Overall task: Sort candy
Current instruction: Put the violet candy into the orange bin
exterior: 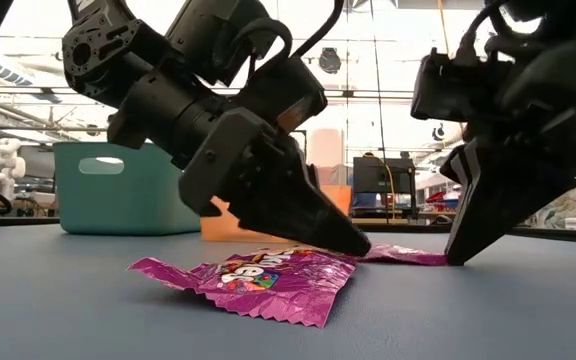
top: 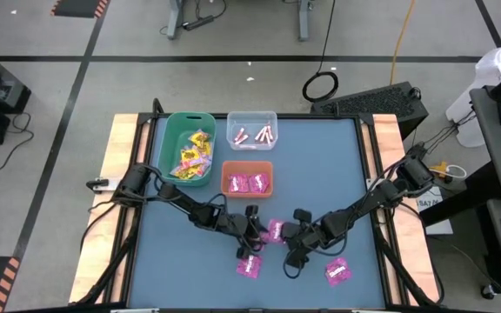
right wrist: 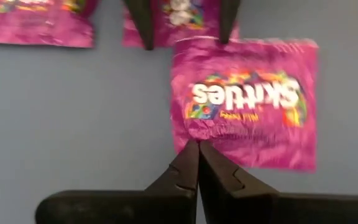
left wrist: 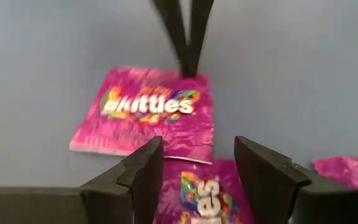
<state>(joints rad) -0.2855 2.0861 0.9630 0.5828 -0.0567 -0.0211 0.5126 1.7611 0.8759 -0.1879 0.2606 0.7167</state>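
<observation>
Four magenta-pink candy packets show on the blue table: two between the grippers, one nearer the near edge, one to the right. The wrist views show two packets side by side between the grippers. My left gripper is open and low, its fingers either side of a packet. My right gripper is shut, tips at the neighbouring packet. Other candy lies in three bins at the far side. My left gripper stands over a packet with one finger on each side; I cannot tell whether it touches it. My right gripper meets the packet's edge with its shut fingertips, slanting down from the table's right. The packet lies flat on the table.
A green bin holds yellow packets, a clear bin holds pale pink sticks, and an orange bin holds magenta packets. All three sit toward the far edge, behind the grippers. The two grippers are close together near the table's middle.
</observation>
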